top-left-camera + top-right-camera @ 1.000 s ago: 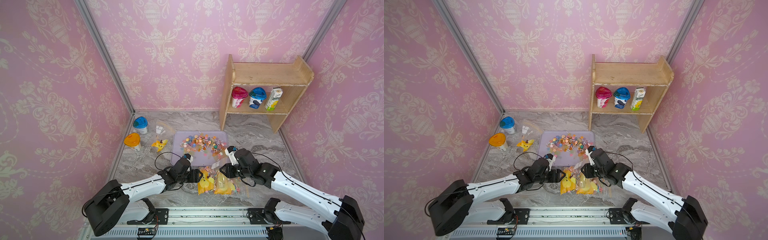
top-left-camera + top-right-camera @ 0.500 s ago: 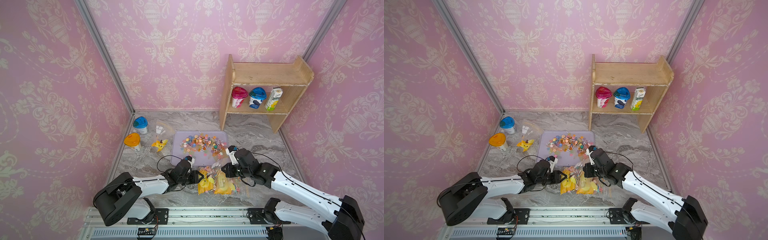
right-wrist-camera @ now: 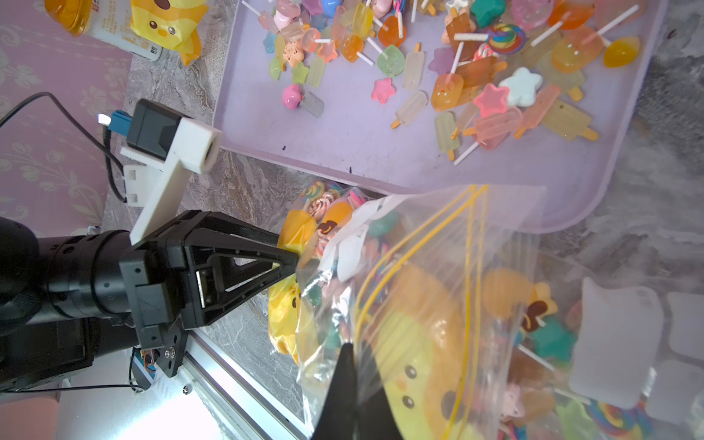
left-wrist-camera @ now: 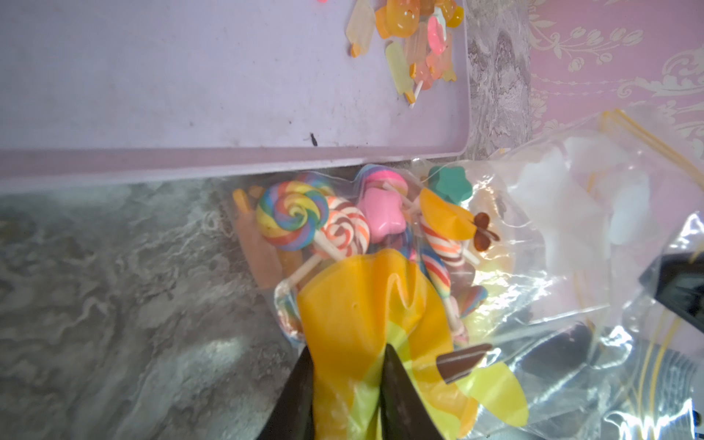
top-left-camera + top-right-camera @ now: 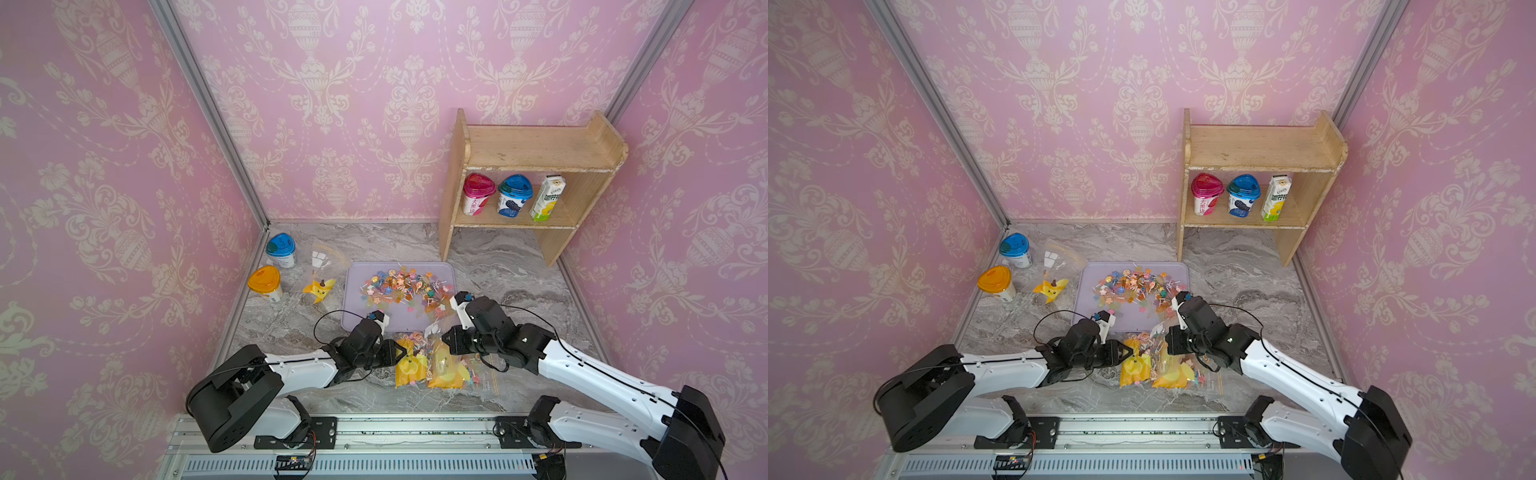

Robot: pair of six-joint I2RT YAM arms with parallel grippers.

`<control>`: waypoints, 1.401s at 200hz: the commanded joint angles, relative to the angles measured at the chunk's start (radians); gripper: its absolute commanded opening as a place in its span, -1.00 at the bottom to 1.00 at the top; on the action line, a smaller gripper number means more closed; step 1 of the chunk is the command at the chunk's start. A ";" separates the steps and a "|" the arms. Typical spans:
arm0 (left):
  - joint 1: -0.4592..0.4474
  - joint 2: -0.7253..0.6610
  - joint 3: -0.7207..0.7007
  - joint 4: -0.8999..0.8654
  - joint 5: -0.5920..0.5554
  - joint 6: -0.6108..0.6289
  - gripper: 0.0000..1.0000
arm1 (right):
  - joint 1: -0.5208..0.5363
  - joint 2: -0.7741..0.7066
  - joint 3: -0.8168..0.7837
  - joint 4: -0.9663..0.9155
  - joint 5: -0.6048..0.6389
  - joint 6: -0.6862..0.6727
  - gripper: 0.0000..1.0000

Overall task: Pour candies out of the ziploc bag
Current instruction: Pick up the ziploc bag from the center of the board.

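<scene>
Resting on the grey marble table [image 5: 498, 266], toward its near edge: two clear ziploc bags [image 5: 446, 374] printed with yellow cartoon figures. They lie side by side just beside the near rim of a lilac tray [image 5: 353, 307], between the two arms. Contents, as the left wrist view shows them: swirl lollipops [image 4: 293, 219] on white sticks and star-shaped sweets, bunched at the end nearest the tray. Left pincer [image 5: 400, 353]: tips closed on a yellow-printed fold of the left bag, with the film nipped between them. Right pincer [image 3: 352, 381]: pressed together on the clear film near the yellow zip lines, with that end held up off the table. Candies [image 5: 403, 286]: a loose heap of many colours, spread across most of the tray, with a strip along the near rim bare. Left side of the table: a blue-lidded tub [image 5: 281, 249], an orange-lidded tub [image 5: 265, 283] and a third, smaller bag [image 5: 320, 276] with a yellow print. Far right corner: a wooden shelf [image 5: 536, 149] holding a pink-lidded cup [image 5: 478, 199], a blue-lidded cup [image 5: 514, 200] and a green-and-white carton [image 5: 547, 198], all upright.
</scene>
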 commanded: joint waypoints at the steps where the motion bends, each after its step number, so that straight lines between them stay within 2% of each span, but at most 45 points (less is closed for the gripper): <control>1: -0.001 -0.037 0.035 -0.015 0.004 0.008 -0.96 | 0.006 -0.016 0.043 -0.003 0.016 -0.009 -0.97; 70: 0.015 -0.096 0.100 -0.083 -0.013 0.041 -1.00 | 0.005 0.007 0.124 -0.028 0.022 -0.043 -0.98; 127: 0.050 -0.176 0.100 -0.137 -0.036 0.063 -1.00 | 0.006 0.020 0.155 -0.020 0.031 -0.043 -0.98; 136: 0.060 -0.191 0.100 -0.149 -0.041 0.068 -1.00 | 0.005 0.029 0.167 -0.024 0.040 -0.080 -0.99; 228: 0.160 -0.269 0.119 -0.191 -0.064 0.102 -1.00 | -0.010 0.209 0.363 -0.054 0.051 -0.183 -1.00; 280: 0.239 -0.245 0.191 -0.214 -0.049 0.158 -1.00 | -0.062 0.308 0.457 -0.075 0.011 -0.227 -1.00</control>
